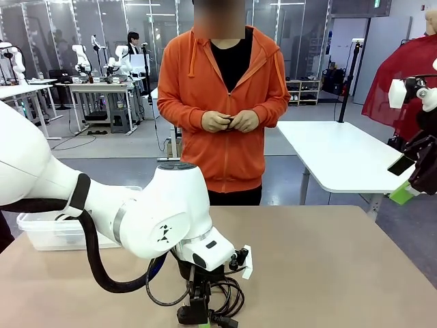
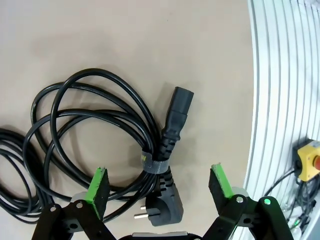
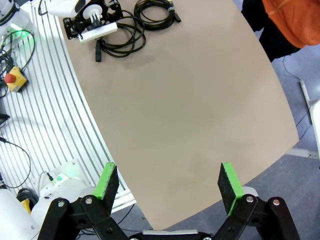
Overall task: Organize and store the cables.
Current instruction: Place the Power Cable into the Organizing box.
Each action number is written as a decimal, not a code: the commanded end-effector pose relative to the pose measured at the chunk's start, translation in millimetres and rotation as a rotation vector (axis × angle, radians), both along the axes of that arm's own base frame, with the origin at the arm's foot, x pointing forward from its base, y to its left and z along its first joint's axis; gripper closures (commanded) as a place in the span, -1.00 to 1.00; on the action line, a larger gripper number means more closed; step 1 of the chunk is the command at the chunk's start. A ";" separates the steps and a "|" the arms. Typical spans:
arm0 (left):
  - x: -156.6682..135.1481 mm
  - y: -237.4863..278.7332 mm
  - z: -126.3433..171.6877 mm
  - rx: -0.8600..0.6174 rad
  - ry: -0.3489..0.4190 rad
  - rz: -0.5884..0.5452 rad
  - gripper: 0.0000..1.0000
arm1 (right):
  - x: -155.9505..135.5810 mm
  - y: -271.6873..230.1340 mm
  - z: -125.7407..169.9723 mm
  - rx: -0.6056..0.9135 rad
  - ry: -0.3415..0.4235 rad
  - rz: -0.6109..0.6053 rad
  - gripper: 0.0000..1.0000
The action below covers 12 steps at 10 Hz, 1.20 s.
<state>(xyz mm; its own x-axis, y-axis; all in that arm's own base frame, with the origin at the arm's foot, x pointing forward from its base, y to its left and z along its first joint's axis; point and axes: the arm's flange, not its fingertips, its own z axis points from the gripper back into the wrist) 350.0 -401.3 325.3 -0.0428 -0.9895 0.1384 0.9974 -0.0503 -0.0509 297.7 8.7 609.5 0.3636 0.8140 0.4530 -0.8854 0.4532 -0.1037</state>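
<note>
A coiled black power cable (image 2: 175, 115) lies on the tan table, tied with a grey band (image 2: 150, 165), its two plugs side by side. My left gripper (image 2: 159, 184) hangs open just above it, with the green pads either side of the band and the wall plug. A second coil (image 2: 12, 134) lies beside it. In the front view the left gripper (image 1: 199, 314) points down over the cables (image 1: 229, 294) at the table's near edge. From the right wrist view both coils (image 3: 157, 11) show far off. My right gripper (image 3: 169, 184) is open and holds nothing, raised off the table's right side (image 1: 403, 179).
A clear plastic bin (image 1: 48, 232) stands at the table's left, behind my left arm. A person in an orange hoodie (image 1: 225, 89) stands at the far side, hands together at the waist. A ribbed metal base with a yellow stop button (image 2: 310, 160) borders the near edge.
</note>
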 end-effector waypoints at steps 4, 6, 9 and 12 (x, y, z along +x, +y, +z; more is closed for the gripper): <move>4.1 -6.4 -9.9 -0.015 0.072 -0.016 -0.39 | 0.5 0.7 2.8 -0.002 0.006 -0.008 -1.00; 5.0 -7.7 -11.4 -0.005 0.075 -0.026 0.73 | 0.5 0.7 2.8 -0.002 0.006 -0.008 -1.00; 4.4 -6.8 -14.1 0.033 0.084 -0.021 1.00 | 0.5 0.7 2.8 -0.002 0.006 -0.008 -1.00; 4.3 -7.4 -14.0 0.021 0.084 -0.023 1.00 | 0.5 0.7 2.8 -0.002 0.006 -0.008 -1.00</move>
